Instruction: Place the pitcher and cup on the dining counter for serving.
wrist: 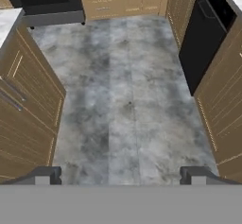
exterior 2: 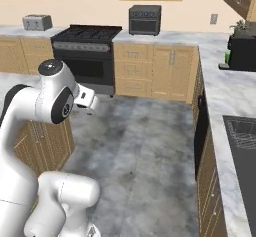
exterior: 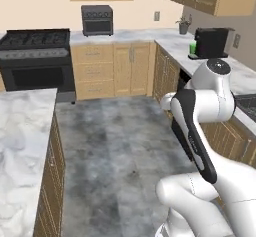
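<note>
The cup [exterior: 192, 47] is small and bright green. It stands on the right wall counter, right beside a black coffee machine [exterior: 212, 42]. In the right base view the cup [exterior 2: 227, 56] shows as a green sliver at the machine's left edge. My gripper [wrist: 120, 176] hangs over the grey floor in the middle of the kitchen, far from the cup. It is open wide with nothing between its fingertips [wrist: 47, 175]. The white hand [exterior 2: 86, 98] sticks out from the folded arm. The pitcher and the dining counter are out of view.
A marble-topped counter [exterior: 20, 131] with panelled doors runs along the left. A black stove [exterior: 35, 51] and a countertop oven [exterior: 97, 20] stand at the back wall. A black dishwasher front [wrist: 205, 43] sits in the right cabinets. The grey floor [wrist: 123, 100] between them is open.
</note>
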Tool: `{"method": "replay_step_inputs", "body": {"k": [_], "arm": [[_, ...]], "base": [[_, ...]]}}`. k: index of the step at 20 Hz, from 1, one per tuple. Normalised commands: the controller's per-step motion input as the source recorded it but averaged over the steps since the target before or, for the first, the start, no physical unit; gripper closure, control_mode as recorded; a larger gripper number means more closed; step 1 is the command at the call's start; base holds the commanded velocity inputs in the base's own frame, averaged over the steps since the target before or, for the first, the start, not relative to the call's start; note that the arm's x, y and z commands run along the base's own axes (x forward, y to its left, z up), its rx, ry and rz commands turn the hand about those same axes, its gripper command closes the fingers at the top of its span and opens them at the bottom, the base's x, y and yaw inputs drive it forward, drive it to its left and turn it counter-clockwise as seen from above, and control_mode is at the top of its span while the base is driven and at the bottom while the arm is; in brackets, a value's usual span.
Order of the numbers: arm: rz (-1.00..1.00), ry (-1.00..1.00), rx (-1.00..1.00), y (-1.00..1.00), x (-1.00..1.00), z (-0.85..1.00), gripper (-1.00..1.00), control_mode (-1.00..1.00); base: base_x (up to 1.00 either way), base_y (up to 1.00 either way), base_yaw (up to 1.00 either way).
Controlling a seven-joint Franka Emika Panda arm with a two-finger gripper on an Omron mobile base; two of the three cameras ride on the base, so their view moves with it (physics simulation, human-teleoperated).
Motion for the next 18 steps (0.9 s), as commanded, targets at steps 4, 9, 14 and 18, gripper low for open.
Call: {"method": "replay_step_inputs", "body": {"k": [4, 9, 14, 18], "arm": [[0.00, 0.00, 0.00, 0.00, 0.00, 0.00, -1.00, 1.00], [0.00, 0.00, 0.00, 0.00, 0.00, 0.00, -1.00, 1.00], [0.00, 0.00, 0.00, 0.00, 0.00, 0.00, -1.00, 1.00], [0.00, 0.00, 0.00, 0.00, 0.00, 0.00, -1.00, 1.00]], "base": [[1.00, 0.00, 0.00], [1.00, -0.01, -0.13], [1.00, -0.02, -0.30], [1.00, 0.00, -0.38]]}}
